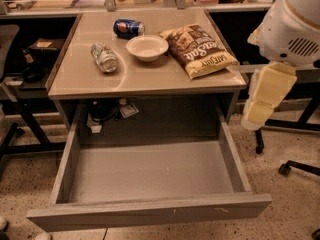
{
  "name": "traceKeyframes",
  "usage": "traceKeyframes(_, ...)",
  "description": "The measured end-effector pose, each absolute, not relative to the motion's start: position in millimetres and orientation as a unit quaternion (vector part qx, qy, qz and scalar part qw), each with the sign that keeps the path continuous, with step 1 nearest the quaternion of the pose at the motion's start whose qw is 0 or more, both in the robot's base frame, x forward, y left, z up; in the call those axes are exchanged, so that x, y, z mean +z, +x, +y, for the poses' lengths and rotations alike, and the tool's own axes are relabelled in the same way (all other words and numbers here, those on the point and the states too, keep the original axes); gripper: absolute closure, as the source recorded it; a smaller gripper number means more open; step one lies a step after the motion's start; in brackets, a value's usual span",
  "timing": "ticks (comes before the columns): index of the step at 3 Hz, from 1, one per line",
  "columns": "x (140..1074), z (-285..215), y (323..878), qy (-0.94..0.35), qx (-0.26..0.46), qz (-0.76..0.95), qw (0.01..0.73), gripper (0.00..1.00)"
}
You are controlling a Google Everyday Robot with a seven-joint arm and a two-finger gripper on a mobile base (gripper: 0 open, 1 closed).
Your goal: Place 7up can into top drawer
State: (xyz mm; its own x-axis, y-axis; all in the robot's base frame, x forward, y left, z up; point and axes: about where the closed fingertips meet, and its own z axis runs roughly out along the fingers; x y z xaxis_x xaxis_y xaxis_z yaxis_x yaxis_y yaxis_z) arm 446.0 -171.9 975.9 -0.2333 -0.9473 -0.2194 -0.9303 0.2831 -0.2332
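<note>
The 7up can, pale green and white, lies on its side on the left part of the desk top. The top drawer is pulled fully open below the desk, and its grey inside shows nothing in it. My arm, white with a pale yellow gripper, hangs at the right edge beside the desk's right corner. It is well apart from the can. The gripper itself is in view.
A dark blue Pepsi can lies at the back of the desk. A white bowl sits next to it, and a brown chip bag lies to the right. Cables and a plug hang under the desk. A chair base stands at the right.
</note>
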Motion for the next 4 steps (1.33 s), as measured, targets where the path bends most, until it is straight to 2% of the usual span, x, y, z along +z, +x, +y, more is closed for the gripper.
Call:
traceKeyframes(1,965,-128,457,-0.600,-0.006,0.787,0.147,0.00)
traceKeyframes(3,965,-118,461,-0.596,-0.010,0.787,0.160,0.00)
traceKeyframes(4,959,-89,482,-0.574,-0.025,0.796,0.192,0.00)
